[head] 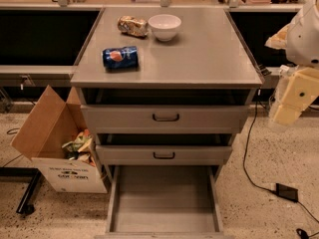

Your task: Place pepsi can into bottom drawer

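The pepsi can lies sideways near the counter's front-left corner, axis along the front edge, well left of my pincer beyond the right edge; open or closed, I cannot tell

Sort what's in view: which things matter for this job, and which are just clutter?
Job: can, on its side on the cabinet top; bottom drawer, pulled open; gripper, beside the cabinet at the view's right edge.
Lying about: snack packet, bowl, cardboard box.
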You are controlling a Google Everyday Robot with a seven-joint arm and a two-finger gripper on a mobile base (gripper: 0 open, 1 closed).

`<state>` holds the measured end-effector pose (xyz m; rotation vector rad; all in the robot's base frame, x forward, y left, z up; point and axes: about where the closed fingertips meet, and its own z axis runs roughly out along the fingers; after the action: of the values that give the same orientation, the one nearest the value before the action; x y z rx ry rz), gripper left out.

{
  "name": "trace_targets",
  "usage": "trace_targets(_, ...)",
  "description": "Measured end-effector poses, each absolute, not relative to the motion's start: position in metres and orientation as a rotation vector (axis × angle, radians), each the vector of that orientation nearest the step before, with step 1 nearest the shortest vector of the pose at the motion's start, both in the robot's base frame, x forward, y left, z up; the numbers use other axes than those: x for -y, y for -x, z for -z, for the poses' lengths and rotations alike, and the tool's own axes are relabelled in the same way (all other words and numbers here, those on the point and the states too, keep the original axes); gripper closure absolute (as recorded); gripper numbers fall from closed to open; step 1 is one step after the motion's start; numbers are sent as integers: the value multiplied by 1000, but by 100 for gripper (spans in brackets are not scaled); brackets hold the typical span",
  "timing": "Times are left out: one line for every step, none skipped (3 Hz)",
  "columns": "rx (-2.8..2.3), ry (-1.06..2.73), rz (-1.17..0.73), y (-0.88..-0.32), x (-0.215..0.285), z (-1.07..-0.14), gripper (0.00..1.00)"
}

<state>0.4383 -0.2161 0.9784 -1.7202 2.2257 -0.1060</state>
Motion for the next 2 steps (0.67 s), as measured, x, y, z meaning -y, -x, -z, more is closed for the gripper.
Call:
trace_targets(-2226, 1720, 106, -438, 216, -978, 0)
trace_targets(-2210, 1691, 98, -448, 216, -981, 0)
